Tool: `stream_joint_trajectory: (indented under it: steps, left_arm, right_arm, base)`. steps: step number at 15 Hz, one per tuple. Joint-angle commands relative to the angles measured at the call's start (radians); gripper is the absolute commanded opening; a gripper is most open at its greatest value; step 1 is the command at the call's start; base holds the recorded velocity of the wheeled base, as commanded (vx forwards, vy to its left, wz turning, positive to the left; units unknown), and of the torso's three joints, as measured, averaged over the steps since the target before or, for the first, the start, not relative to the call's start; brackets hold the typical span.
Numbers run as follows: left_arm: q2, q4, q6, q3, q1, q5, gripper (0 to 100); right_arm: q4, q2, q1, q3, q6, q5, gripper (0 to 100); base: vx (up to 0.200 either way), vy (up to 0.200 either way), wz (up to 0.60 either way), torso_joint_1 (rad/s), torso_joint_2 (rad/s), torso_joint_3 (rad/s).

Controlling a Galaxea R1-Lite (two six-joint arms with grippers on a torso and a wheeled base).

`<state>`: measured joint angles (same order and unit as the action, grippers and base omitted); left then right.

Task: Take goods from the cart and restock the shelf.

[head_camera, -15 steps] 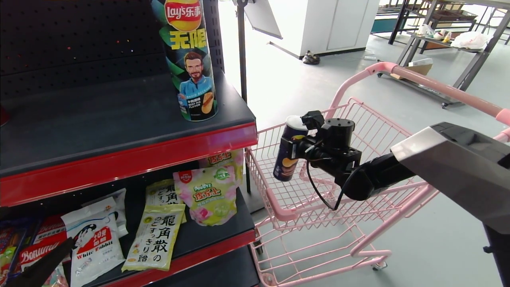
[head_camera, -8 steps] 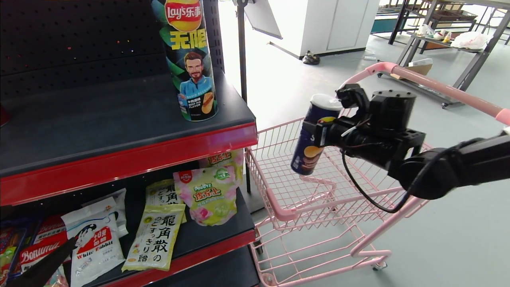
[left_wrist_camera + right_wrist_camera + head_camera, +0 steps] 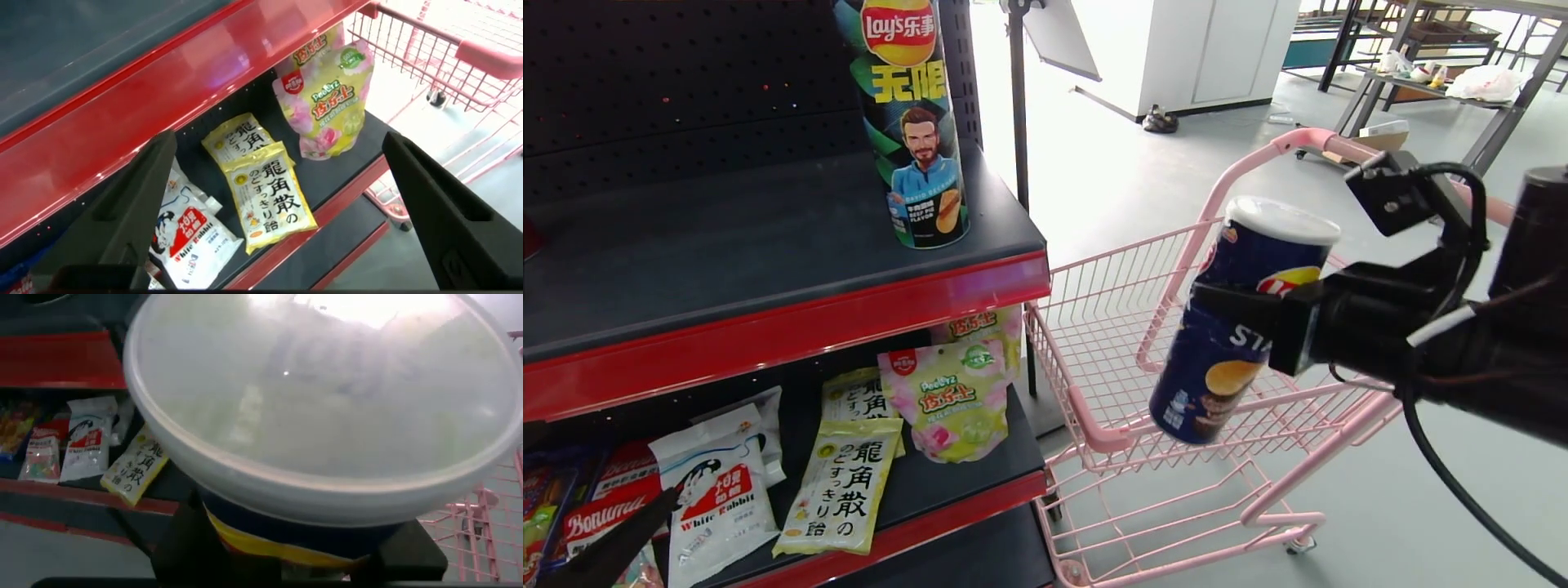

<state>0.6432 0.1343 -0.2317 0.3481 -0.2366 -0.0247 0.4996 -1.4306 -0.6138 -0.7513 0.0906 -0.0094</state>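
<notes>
- A shop room with a grey floor (image 3: 1111, 163); a dark shelf (image 3: 792, 318) with red front edges stands on the left and a pink cart (image 3: 1086, 412) sits just beside it on the right.
- The upper level of the shelf holds a tall green can (image 3: 915, 122), upright near the front right corner.
- The lower level holds flat bags: a pink and green bag (image 3: 952, 400) leaning at the back, a yellow bag (image 3: 841, 482) lying in front of it, a white bag (image 3: 723, 498) to its left, and red bags (image 3: 600, 510) at the far left.
- The right gripper (image 3: 1241, 314) is clenched around the middle of a blue can (image 3: 1209, 388), which hangs tilted above the cart's basket, its white lid (image 3: 327, 400) on top.
- The left gripper (image 3: 278, 139) is spread wide with nothing between its fingers, in front of the lower level's bags.
</notes>
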Motion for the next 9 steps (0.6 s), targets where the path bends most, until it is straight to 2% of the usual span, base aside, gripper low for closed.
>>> stream_joint_trajectory:
  steps: [1,4,7,9]
  left_arm:
    - [0.000,0.001,-0.001,0.000,-0.001,0.000,100]
    - [-0.002,0.002,-0.021,0.002,-0.001,0.000,100]
    - [-0.017,0.001,-0.028,0.002,-0.001,-0.008,100]
    - [-0.017,0.001,-0.052,0.022,-0.001,-0.008,100]
  right_arm:
    - [0.002,0.075,-0.047,0.079,-0.002,0.000,0]
    - [0.001,0.045,-0.050,0.041,-0.005,0.000,0]
    - [0.007,0.059,-0.055,0.073,-0.034,0.006,0]
    - [0.004,0.085,-0.058,0.104,-0.038,0.008,0]
  base:
    - [0.000,0.000,0.00,0.000,0.00,0.000]
    - [0.000,0.000,0.00,0.000,0.00,0.000]
    - [0.000,0.000,0.00,0.000,0.00,0.000]
    - [0.000,0.000,0.00,0.000,0.00,0.000]
